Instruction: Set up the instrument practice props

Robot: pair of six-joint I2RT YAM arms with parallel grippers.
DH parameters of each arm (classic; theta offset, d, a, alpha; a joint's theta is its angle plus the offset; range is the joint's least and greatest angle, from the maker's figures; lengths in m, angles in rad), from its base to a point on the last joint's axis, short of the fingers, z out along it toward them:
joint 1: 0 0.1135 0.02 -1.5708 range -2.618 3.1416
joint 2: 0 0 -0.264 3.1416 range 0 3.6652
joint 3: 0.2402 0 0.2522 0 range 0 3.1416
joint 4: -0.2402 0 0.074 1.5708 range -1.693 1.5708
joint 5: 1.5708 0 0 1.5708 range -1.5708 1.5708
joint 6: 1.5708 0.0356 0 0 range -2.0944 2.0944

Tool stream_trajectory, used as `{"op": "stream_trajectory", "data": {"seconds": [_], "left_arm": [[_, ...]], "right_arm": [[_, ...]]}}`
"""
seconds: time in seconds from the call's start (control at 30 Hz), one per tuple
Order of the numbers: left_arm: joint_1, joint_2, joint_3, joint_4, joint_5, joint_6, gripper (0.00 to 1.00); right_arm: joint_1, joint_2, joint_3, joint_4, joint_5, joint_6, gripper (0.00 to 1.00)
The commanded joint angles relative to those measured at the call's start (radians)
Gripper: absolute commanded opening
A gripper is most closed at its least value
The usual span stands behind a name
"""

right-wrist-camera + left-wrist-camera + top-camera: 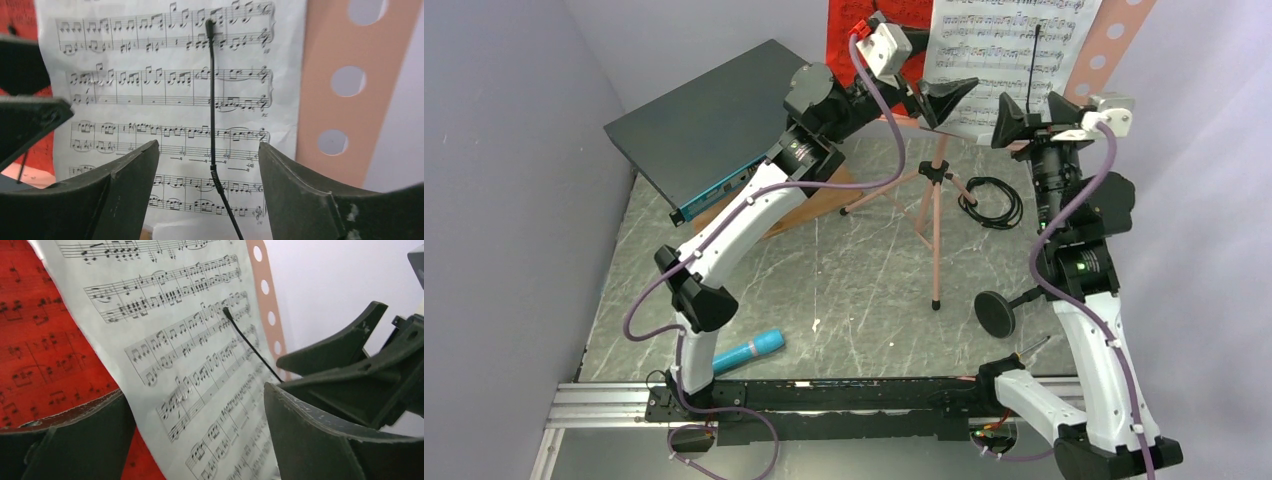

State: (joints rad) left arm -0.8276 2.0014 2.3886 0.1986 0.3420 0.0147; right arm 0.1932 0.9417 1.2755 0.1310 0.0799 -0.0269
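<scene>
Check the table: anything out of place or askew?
Yes. The cyan microphone lies loose on the table near its front edge, not mounted. The black mic stand appears tipped on its side. The pages on the pink music stand look seated.

Music notation on white page (150,102), red page (45,340), no words legible

left hand (946,98) and right hand (1036,112) raised, spread wide.
</scene>
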Motion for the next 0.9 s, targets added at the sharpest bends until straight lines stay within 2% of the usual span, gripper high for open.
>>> {"op": "stream_trajectory", "data": {"seconds": [0.0,0.1,0.3,0.63,0.87], "left_arm": [[-0.004,-0.160,-0.088,0.039,-0.017,-0.100,0.99],[-0.003,-0.228,-0.151,0.001,-0.023,-0.133,0.99],[-0.004,-0.374,-0.306,-0.035,-0.003,-0.226,1.00],[-0.003,-0.641,-0.561,-0.169,-0.091,-0.332,0.99],[-0.004,-0.749,-0.667,-0.240,-0.096,-0.387,1.00]], "right_arm": [[0.003,-0.052,0.095,-0.118,0.063,0.099,0.78],[0.003,-0.086,0.108,-0.203,0.115,0.157,0.89],[0.005,-0.209,0.067,-0.336,0.159,0.242,0.99],[0.005,-0.469,-0.064,-0.640,0.254,0.321,1.00],[0.006,-0.493,-0.224,-0.769,0.297,0.456,1.00]]}}
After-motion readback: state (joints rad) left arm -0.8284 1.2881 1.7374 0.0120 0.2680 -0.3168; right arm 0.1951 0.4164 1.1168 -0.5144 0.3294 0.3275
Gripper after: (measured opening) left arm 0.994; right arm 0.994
